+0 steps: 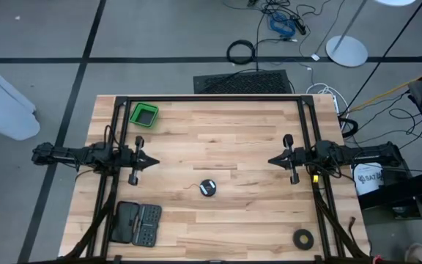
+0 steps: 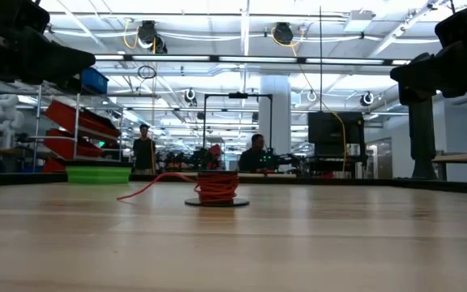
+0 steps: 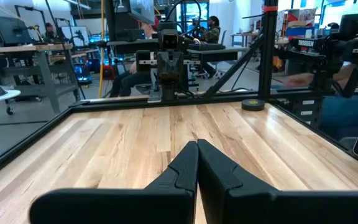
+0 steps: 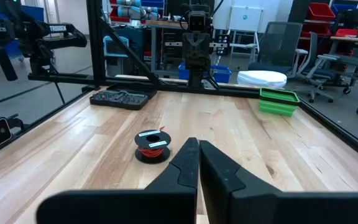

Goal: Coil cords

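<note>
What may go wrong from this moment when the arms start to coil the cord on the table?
1. The cord is a small bundle with a thin loose tail lying flat; fingers may miss it.
2. The left gripper and right gripper are shut and far from it; both must open first.
3. Pulling the tail may drag the light bundle.

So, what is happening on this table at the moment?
Nothing is being handled. The left gripper and the right gripper are both shut and empty, facing each other above the table. The cord lies coiled between them, a short tail sticking out, nearer the table's front edge.
</note>
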